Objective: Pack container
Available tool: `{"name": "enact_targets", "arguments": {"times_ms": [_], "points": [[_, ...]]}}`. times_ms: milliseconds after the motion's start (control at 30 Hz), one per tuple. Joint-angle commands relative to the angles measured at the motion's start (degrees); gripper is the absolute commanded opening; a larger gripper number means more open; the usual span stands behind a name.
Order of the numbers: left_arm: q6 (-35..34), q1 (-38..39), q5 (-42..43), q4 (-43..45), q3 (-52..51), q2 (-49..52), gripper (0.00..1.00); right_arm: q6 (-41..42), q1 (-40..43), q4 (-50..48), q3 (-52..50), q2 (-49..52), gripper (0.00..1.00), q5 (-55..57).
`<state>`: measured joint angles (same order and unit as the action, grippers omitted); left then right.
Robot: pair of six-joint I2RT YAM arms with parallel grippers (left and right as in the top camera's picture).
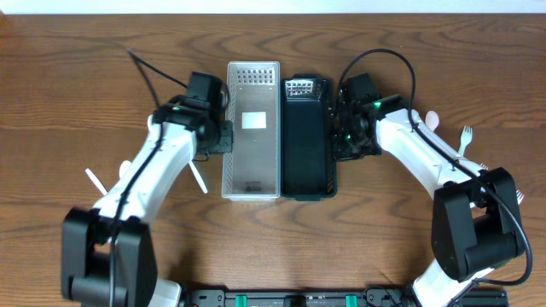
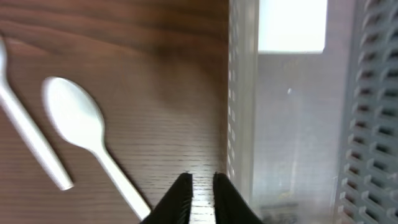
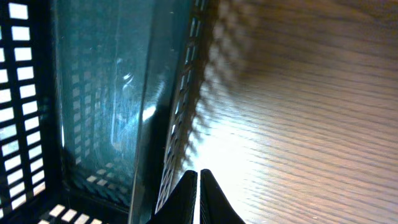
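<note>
A white slotted basket point(image 1: 252, 81) and a black slotted basket point(image 1: 307, 183) stand side by side at the table's middle. My left gripper point(image 1: 225, 136) is low beside the white basket's left wall point(image 2: 242, 93). Its fingers point(image 2: 202, 182) are nearly together with nothing between them. A white plastic spoon point(image 2: 81, 124) lies on the wood just left of it, also seen from overhead point(image 1: 199, 177). My right gripper point(image 1: 343, 141) is beside the black basket's right wall point(image 3: 180, 124). Its fingers point(image 3: 199, 174) are shut and empty.
A white utensil handle point(image 2: 31, 140) lies left of the spoon. Another white piece point(image 1: 95, 181) lies further left. A white fork point(image 1: 466, 136) and a pale utensil point(image 1: 432, 119) lie right of the right arm. A white label point(image 1: 253, 120) lies in the white basket.
</note>
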<state>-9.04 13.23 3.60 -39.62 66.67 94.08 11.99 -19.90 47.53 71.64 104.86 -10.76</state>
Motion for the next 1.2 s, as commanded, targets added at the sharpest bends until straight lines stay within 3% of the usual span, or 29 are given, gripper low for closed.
{"name": "enact_targets", "arguments": {"times_ms": [0, 200, 233, 333, 400, 500, 533, 633, 700, 900, 1167], "points": [[0.15, -1.09, -1.51, -0.07, 0.66, -2.54, 0.17, 1.29, -0.79, -0.15, 0.94, 0.22, 0.07, -1.51], [0.15, -1.11, -1.51, -0.74, 0.66, -4.74, 0.17, 3.06, 0.35, 0.55, 0.96, 0.11, 0.15, 3.52], [0.15, -1.11, -1.51, -1.07, 0.66, -5.60, 0.22, 4.59, 0.90, 0.98, 1.01, -0.09, 0.17, 6.21], [0.15, -1.11, -1.51, -2.84, 0.66, -9.79, 0.35, 7.26, 3.78, 2.71, 2.32, -1.53, 0.36, 12.76], [0.17, -1.11, -1.53, -4.55, 0.66, -13.66, 0.38, 7.08, 6.25, 4.76, 4.63, -3.10, 0.45, 14.47], [0.15, -1.11, -1.51, -7.30, 0.66, -19.69, 0.56, 5.22, 10.12, 5.79, 8.55, -6.03, 0.90, 14.27], [0.15, -1.11, -1.51, -8.50, 0.66, -22.05, 0.59, 2.80, 11.30, 5.88, 9.68, -6.99, 0.93, 14.10], [0.15, -1.11, -1.51, -12.70, 0.66, -29.00, 0.73, 1.60, 15.85, 6.86, 13.88, -8.96, 0.77, 15.37], [0.17, -1.11, -1.51, -14.56, 0.66, -32.48, 0.82, 2.62, 18.86, 8.70, 16.50, -8.35, 0.75, 15.43], [0.13, -1.11, -1.51, -18.12, 0.63, -39.56, 0.83, 0.35, 25.27, 14.16, 23.67, 0.87, 0.81, 15.30], [0.13, -1.11, -1.49, -18.67, 0.63, -37.97, 0.83, 0.35, 29.38, 13.42, 26.67, 11.21, 0.82, 15.93]]}}
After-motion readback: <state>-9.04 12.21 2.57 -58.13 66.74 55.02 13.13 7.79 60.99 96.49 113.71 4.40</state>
